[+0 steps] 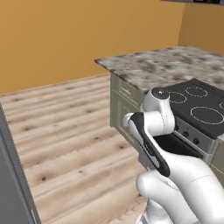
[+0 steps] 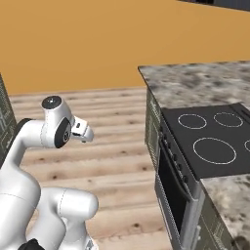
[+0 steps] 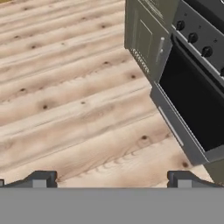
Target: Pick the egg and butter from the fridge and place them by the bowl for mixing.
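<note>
One black glass stovetop (image 2: 211,138) is showing four white ring burners, one dark oven door (image 3: 192,100) is sitting below a row of black knobs (image 3: 193,38), and one speckled granite counter (image 1: 166,65) is lying far right.

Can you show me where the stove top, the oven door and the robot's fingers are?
stove top (image 2: 215,141): right base view, black glass between the ring marks.
oven door (image 3: 192,103): hand view, dark window.
fingers (image 3: 41,178): hand view, one dark tip, standing wide apart from the other.

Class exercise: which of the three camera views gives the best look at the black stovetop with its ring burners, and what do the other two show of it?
The right base view: the stovetop lies nearly whole, three rings clear. The left base view shows it partly behind the arm. The hand view catches the stove's front, its knobs and oven door.
</note>
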### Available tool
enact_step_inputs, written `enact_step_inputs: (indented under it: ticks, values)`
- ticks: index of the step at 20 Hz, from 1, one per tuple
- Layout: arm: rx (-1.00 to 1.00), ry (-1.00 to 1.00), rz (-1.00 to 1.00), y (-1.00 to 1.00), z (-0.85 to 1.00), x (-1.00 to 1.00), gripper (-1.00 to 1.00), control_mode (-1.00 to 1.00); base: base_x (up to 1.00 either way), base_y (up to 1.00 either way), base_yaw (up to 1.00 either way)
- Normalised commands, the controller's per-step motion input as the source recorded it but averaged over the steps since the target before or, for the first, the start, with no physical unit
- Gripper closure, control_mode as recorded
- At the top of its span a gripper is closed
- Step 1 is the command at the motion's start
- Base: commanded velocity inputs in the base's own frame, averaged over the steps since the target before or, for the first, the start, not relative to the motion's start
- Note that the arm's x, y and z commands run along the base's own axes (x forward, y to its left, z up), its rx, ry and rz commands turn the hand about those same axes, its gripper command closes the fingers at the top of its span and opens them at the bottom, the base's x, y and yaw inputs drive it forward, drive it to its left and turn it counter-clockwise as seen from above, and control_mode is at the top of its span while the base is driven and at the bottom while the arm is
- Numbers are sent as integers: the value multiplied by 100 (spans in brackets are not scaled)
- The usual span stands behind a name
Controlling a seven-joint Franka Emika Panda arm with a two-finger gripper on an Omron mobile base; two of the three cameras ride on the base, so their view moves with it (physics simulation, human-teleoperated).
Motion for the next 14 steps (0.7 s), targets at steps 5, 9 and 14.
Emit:
enact_step_inputs:
  ticks: [5, 9, 14]
  values:
    - [0, 0, 0, 0, 0, 0, -100, 100, 74, -6, 17]
    - [0, 0, 0, 0, 0, 0, -100, 100, 75, -7, 14]
    - [0, 0, 0, 0, 0, 0, -100, 100, 76, -7, 13]
